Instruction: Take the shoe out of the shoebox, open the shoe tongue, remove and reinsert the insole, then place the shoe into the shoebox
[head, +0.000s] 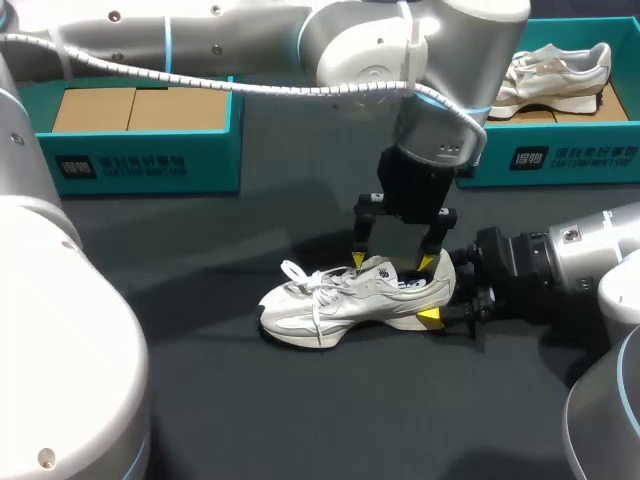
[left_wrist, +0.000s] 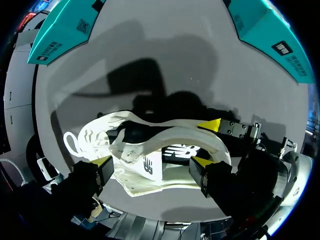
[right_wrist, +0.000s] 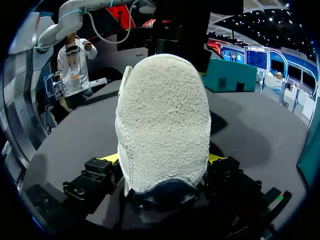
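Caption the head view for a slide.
Right gripper clamps the heel of the shoe on the table; left gripper, open, sits above its collar.

Cream-white shoe (head: 355, 295) with pale grey panels, white laces and a fleecy off-white heel, against the dark grey tabletop (head: 300, 410). Black jaws bear bright yellow tips. The left arm (head: 230, 40) is silver-white, ringed in light blue. A teal shoebox (head: 140, 165) shows brown cardboard inside.

Over the shoe (head: 340, 300) hung the left gripper (head: 394, 262), and the right gripper (head: 436, 298) clamped its heel. Bare tabletop (head: 300, 400) lay free beyond the toe and along the near side. The left shoebox (head: 140, 160) and right shoebox (head: 570, 160) walled the far edge.
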